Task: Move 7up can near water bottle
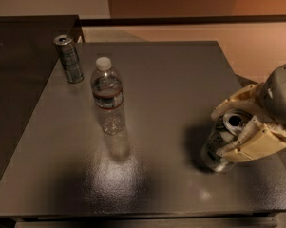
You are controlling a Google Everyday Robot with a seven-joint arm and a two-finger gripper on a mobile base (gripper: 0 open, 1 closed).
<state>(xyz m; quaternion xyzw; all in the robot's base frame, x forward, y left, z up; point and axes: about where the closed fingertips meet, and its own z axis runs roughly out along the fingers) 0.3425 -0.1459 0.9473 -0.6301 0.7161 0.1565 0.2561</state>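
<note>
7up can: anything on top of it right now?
The 7up can has nothing on its silver top. The end effector, at the table's right edge, grips its sides, hiding part of the body.

Cream hand at right, silver 7up can

1. The gripper, clamped around the 7up can, is fitted with two broad, blocky, cream-yellow fingers.
2. A rounded pale grey wrist housing is seen behind them.
</note>
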